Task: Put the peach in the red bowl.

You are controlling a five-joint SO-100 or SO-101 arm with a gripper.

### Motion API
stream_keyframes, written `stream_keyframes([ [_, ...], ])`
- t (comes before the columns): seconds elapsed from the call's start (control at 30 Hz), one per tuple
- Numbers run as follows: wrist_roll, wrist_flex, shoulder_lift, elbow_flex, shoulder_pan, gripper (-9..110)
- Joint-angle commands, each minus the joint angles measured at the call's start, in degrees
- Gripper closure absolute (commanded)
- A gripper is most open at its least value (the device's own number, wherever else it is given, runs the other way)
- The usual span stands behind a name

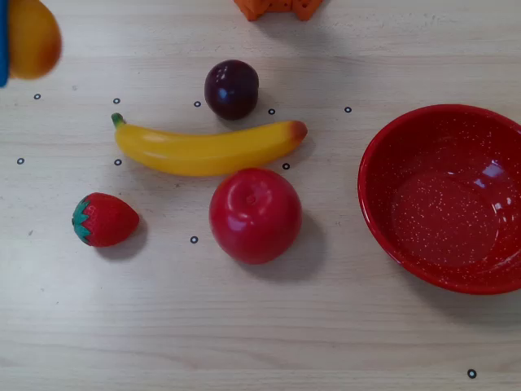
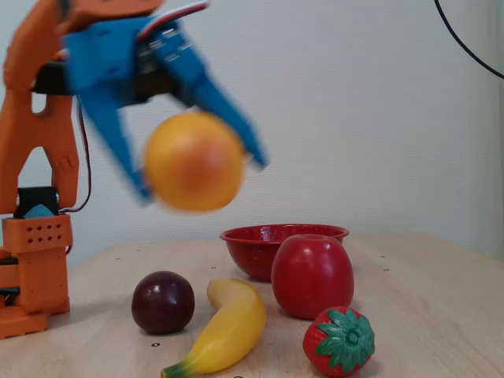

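Peach (image 2: 193, 161) clamped in blue hand (image 2: 201, 181), held high above table, well apart from red bowl (image 2: 260, 250)

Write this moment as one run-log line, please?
phase: carry | gripper: shut on peach, in the air | red bowl: empty | apple, banana, plum, strawberry: on table

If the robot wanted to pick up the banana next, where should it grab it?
Probably around the middle of the banana, coming straight down from above. It lies flat on the table in a long, gentle curve, thickest at the middle, so fingers across the narrow width there should balance it. The plum and the apple sit close on either side, so the fingers need care slipping in.
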State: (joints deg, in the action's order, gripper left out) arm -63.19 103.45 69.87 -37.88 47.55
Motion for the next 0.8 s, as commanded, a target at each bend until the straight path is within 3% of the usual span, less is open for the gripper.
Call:
stream_keyframes([
  [0.0,6.2,5.3,10.9,5.3,-7.6,101],
  [0.47,36.7,5.3,19.2,6.9,-48.1,101],
  [0.77,58.4,5.3,14.8,8.6,-65.4,101],
])
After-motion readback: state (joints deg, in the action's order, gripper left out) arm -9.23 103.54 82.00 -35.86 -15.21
